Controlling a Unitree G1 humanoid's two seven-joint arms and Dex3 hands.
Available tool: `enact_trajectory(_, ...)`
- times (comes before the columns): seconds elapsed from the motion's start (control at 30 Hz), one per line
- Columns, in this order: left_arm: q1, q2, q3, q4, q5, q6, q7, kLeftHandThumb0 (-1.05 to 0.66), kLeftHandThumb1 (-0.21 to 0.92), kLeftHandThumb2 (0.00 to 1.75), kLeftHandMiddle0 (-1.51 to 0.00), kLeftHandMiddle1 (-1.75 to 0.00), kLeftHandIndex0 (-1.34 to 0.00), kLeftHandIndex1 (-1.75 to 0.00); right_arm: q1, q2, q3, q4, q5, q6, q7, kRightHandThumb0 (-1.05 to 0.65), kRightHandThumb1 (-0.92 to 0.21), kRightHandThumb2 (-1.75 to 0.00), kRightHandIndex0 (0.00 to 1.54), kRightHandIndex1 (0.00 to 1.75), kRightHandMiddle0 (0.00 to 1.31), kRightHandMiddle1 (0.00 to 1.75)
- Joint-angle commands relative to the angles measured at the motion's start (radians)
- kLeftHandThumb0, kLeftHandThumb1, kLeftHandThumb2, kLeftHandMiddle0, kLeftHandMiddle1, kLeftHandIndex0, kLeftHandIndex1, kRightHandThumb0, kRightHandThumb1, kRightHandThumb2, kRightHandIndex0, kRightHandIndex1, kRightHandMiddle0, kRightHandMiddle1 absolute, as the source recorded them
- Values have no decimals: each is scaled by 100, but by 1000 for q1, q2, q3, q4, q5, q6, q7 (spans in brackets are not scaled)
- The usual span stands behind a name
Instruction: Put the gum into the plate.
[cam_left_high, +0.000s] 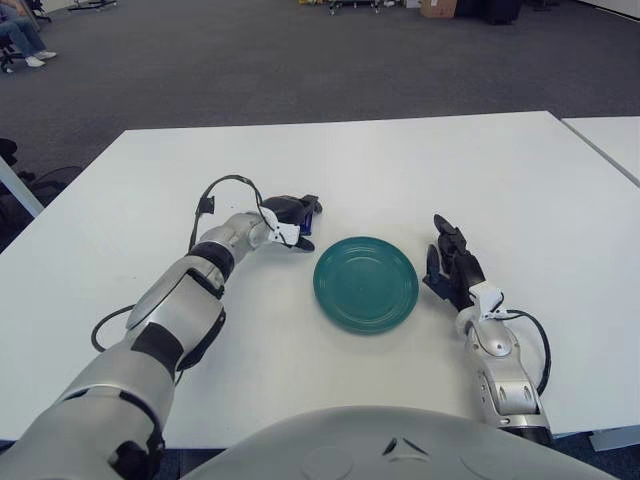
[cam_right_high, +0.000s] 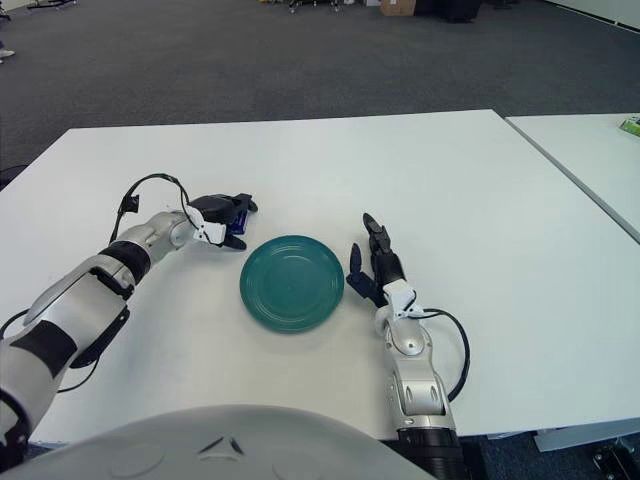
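Where the black fingers (cam_left_high: 303, 207) of our left hand (cam_left_high: 290, 220) curl in, we see them closed around the gum (cam_left_high: 309, 215), a small blue packet pinched between them, with only a sliver of its blue side showing. The hand sits low over the white tabletop (cam_left_high: 520, 190), just beside the upper left rim of the plate (cam_left_high: 366, 283); whether it touches the surface we cannot tell. So the gum is in our grasp and outside the plate, close to its edge.

The plate is a round teal dish lying flat near the middle of the tabletop, with nothing in it. From the left hand a silver forearm runs back toward the lower left of the view, and a black cable (cam_left_high: 222, 187) loops up above the wrist.

On the other side of the plate shows our right hand (cam_left_high: 452, 268), just beside the dish's right rim. Its 3 fingers (cam_left_high: 443, 228) are stretched out and relaxed, pointing away from us, and they hold nothing.

Beyond the tabletop lies dark grey carpet (cam_left_high: 300, 60), and a second white table (cam_left_high: 610, 135) stands at the far right.
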Motion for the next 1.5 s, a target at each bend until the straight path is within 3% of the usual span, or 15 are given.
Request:
enact_trajectory(0.0,33,0,-16,53,14,58,-55,16,66,60,-46,-137,-13,-165,22,-4,-16,48,12,53,0,-76,-92,-99,5,0,0,30)
enact_trajectory(0.17,70,10,14,75,-10,75,24,3,32,120,-63,-149,-47,-173,13,-3,-29,64,19,57,-4,-77,-92,-98,6,0,0,33)
enact_trajectory(0.37,77,1,48,71,-44,66,74,1,12,150,-73,-164,-60,-174,-3,2,-47,88,30,50,-13,-79,-92,-97,8,1,0,37)
enact_trajectory(0.67,85,7,98,63,-102,27,76,0,5,158,-82,-162,-62,-175,-20,9,-63,114,35,39,-26,-80,-92,-96,10,1,0,42)
enact_trajectory(1.07,92,30,121,58,-122,-22,96,0,7,157,-82,-163,-58,-175,-27,21,-70,128,26,27,-57,-81,-92,-95,15,2,0,49)
enact_trajectory(1.47,64,120,163,-17,-143,-155,122,0,11,154,-76,-170,-55,-175,-34,19,-66,144,26,14,-64,-82,-92,-95,18,2,0,56)
